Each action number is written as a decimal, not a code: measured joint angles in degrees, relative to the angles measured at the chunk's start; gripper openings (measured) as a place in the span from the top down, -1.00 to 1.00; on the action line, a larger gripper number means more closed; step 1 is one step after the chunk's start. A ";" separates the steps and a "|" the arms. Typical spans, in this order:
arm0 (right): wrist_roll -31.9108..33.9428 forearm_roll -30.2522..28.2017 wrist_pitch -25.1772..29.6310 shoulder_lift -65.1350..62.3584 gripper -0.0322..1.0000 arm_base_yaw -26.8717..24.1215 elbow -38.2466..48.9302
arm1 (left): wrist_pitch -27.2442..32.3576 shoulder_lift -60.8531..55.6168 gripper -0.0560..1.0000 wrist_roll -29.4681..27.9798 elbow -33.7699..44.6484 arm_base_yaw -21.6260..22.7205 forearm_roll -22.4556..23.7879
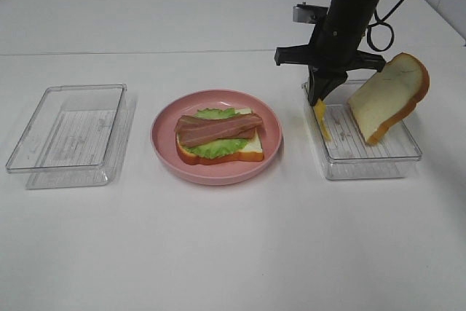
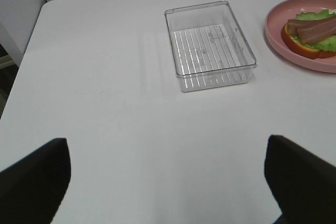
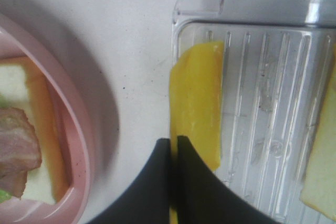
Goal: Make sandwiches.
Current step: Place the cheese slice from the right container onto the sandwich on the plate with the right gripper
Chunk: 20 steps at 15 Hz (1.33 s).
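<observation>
A partial sandwich (image 1: 218, 135) lies on the round pink plate (image 1: 218, 172): a white bread slice, green lettuce and reddish-brown meat strips on top. My right gripper (image 1: 318, 100) is shut on a yellow cheese slice (image 1: 321, 118), which hangs over the left rim of the right clear tray (image 1: 364, 169). In the right wrist view the cheese (image 3: 197, 103) droops from the closed fingertips (image 3: 181, 150). A second bread slice (image 1: 388, 96) leans upright in that tray. My left gripper (image 2: 165, 145) is open and empty over bare table.
An empty clear tray (image 1: 65, 172) stands left of the plate; it also shows in the left wrist view (image 2: 181, 80), with the plate (image 2: 275, 24) beyond it. The table's left edge shows in the left wrist view.
</observation>
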 joint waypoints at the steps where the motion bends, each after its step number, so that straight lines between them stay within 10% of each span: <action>1: 0.00 0.11 0.29 -0.52 0.90 0.00 0.00 | 0.00 0.00 -0.84 0.00 0.00 0.00 0.00; 9: 0.00 1.95 2.64 -7.85 0.90 0.00 -2.06 | 0.00 0.00 -0.84 0.00 0.00 0.00 0.00; 20: -18.16 37.01 -8.48 -19.19 0.90 0.00 17.25 | 0.00 0.00 -0.84 0.00 0.00 0.00 0.00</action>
